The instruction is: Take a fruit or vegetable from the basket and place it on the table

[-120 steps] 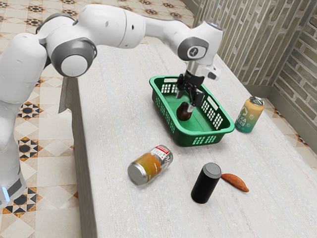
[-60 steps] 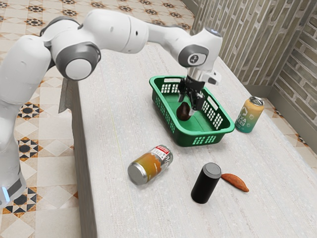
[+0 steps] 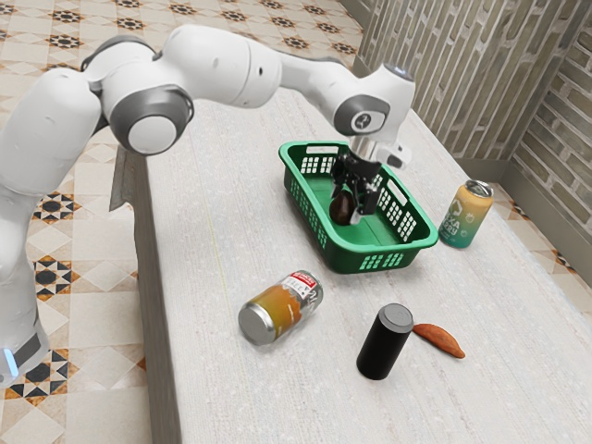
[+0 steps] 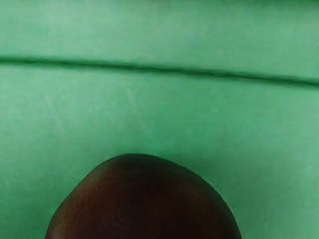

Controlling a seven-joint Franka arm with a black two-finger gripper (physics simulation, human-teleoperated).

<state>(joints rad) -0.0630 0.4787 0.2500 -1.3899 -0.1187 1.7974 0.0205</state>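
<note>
The gripper (image 3: 347,203) is down inside the green basket (image 3: 338,259), its fingers apart on either side of a dark brown, rounded fruit or vegetable (image 3: 342,207). I cannot see both fingers touching it. The dark item rests on the basket floor, partly covered by the gripper. In the wrist view its smooth, reddish-brown top (image 4: 144,199) bulges up close under the hand, against the green basket floor (image 4: 149,109).
An orange can (image 3: 281,307) lies on its side near the basket, and a black can (image 3: 385,342) stands beside a reddish-brown sweet potato (image 3: 439,339). A yellow-green can (image 3: 466,215) stands by the basket at the exterior view's right. The basket walls surround my gripper.
My hand has lowered further into the basket, bringing the fingers down around the dark item. The item and the cans have stayed where they were.
</note>
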